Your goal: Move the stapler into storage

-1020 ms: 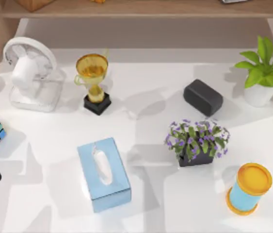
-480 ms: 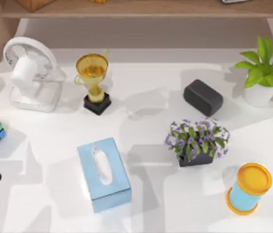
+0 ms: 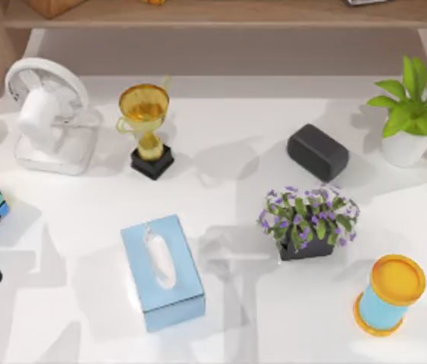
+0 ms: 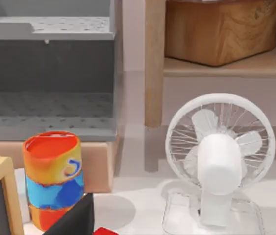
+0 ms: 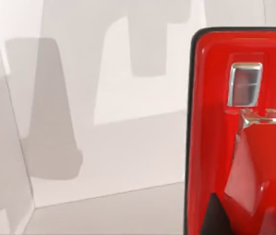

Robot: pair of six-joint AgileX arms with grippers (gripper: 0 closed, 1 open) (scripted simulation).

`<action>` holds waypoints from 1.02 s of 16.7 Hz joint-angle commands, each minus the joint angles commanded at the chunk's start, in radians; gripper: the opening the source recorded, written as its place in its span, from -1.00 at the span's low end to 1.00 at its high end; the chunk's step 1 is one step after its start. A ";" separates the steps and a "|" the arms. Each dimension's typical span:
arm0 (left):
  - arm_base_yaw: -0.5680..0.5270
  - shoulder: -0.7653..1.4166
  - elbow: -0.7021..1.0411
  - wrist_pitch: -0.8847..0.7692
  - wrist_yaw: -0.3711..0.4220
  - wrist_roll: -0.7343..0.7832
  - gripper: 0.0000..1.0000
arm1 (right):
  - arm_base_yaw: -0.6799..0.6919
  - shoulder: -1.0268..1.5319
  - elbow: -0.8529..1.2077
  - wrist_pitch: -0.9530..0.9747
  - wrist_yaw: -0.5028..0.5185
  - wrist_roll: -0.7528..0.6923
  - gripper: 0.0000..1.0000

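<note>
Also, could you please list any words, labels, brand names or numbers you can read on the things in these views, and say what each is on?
None can be read.
Stapler: plain red, no lettering seen.
Tissue box: plain blue.
Trophy: no readable plate.
Painted cup: coloured swirls, no text.
Yellow-lidded cup: no label.

No readable text, label, brand, number or sign on any object here
</note>
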 joint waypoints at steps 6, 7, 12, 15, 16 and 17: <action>0.000 0.000 0.000 0.000 0.000 0.000 1.00 | 0.016 0.111 -0.035 0.042 -0.019 -0.064 -1.00; 0.000 0.000 0.000 0.000 0.000 0.000 1.00 | 0.017 0.140 -0.051 0.053 -0.022 -0.083 -1.00; 0.000 0.000 0.000 0.000 0.000 0.000 1.00 | 0.008 0.194 -0.128 0.071 -0.023 -0.137 -1.00; 0.000 0.000 0.000 0.000 0.000 0.000 1.00 | 0.008 0.194 -0.128 0.071 -0.023 -0.137 -1.00; 0.000 0.000 0.000 0.000 0.000 0.000 1.00 | 0.008 0.194 -0.128 0.071 -0.023 -0.137 -1.00; 0.000 0.000 0.000 0.000 0.000 0.000 1.00 | 0.008 0.194 -0.128 0.071 -0.023 -0.137 -1.00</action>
